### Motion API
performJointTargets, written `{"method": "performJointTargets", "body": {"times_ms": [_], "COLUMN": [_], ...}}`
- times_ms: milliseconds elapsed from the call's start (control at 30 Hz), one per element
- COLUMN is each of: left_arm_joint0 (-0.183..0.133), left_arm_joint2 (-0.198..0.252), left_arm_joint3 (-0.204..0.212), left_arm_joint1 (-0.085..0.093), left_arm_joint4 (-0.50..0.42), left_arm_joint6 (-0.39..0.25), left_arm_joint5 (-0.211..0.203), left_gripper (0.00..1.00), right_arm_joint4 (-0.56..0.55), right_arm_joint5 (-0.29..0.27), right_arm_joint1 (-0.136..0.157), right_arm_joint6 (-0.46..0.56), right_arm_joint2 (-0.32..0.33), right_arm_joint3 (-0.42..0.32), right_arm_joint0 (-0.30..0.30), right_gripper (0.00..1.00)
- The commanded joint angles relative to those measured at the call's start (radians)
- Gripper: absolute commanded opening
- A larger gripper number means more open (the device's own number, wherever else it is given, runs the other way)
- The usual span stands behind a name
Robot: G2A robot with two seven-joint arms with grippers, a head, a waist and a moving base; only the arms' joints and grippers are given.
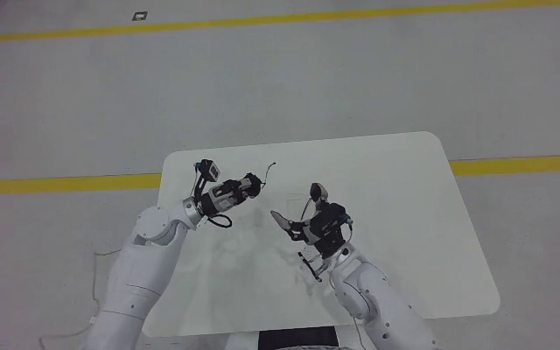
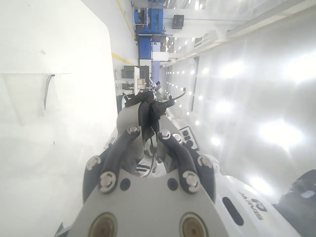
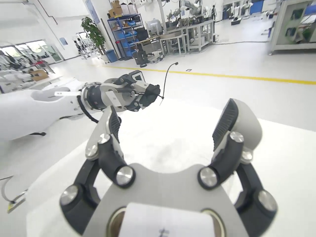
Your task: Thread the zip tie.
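A thin black zip tie (image 1: 266, 173) sticks up from my left gripper (image 1: 252, 185), which is shut on its lower end above the left part of the white table (image 1: 402, 175). In the left wrist view the zip tie (image 2: 178, 96) juts past the closed black fingertips (image 2: 158, 107). The right wrist view has the same zip tie (image 3: 167, 77) curving upward from the left gripper (image 3: 151, 94). My right gripper (image 1: 297, 206) hangs above the table's middle, a short way right of the tie, open with nothing between its fingers (image 3: 114, 124).
The white table has rounded corners, and its far edge (image 1: 306, 143) lies just beyond both grippers. Yellow floor lines (image 1: 262, 22) run behind and beside it. Shelves and workbenches (image 3: 187, 30) stand far off in the room.
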Motion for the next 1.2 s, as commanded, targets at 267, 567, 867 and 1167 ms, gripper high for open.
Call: {"method": "performJointTargets", "body": {"times_ms": [267,567,867,1167], "left_arm_joint0": [-0.019,-0.020,-0.011,-0.031], "left_arm_joint2": [0.016,0.020,0.037,0.057], "left_arm_joint3": [0.037,0.036,0.041,0.073], "left_arm_joint1": [0.001,0.001,-0.004,-0.006], "left_arm_joint4": [-0.127,-0.119,-0.279,-0.375], "left_arm_joint6": [-0.069,-0.061,-0.090,-0.130], "left_arm_joint5": [0.057,0.044,0.152,0.239], "left_gripper": [0.00,0.00,0.00,0.00], "right_arm_joint4": [-0.140,-0.140,-0.140,-0.140], "right_arm_joint5": [0.124,0.124,0.185,0.352], "right_arm_joint1": [0.021,0.021,0.046,0.116], "right_arm_joint6": [-0.125,-0.125,-0.117,-0.148], "right_arm_joint2": [-0.055,-0.055,-0.101,-0.257], "right_arm_joint3": [0.076,0.076,0.108,0.177], "right_arm_joint0": [0.054,0.054,0.102,0.211], "right_gripper": [1.00,1.00,1.00,1.00]}}
